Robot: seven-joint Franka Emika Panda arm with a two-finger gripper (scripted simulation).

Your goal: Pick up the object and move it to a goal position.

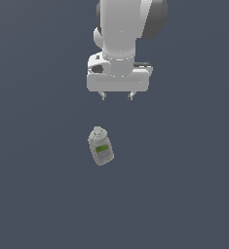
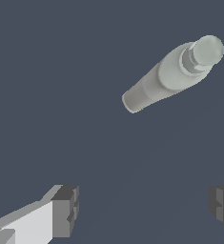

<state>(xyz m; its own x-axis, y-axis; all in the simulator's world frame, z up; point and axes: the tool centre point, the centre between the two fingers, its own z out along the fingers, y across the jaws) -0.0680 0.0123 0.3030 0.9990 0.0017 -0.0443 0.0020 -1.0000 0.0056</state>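
- Exterior view: gripper (image 1: 117,96) spread wide, empty, hanging above bottle (image 1: 101,147), well apart.
- Bottle stands upright on bare floor.
- Prob light, rigid, slick; grab mid-body, below cap (image 2: 207,50).

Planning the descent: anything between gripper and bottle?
Nothing. Bare surface separates the open gripper from the bottle, clearest in the exterior view.

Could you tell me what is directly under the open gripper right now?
Only bare dark surface shows between the gripper fingers. The bottle stands off to one side, not beneath it. What lies under the bottle's own base is hidden.
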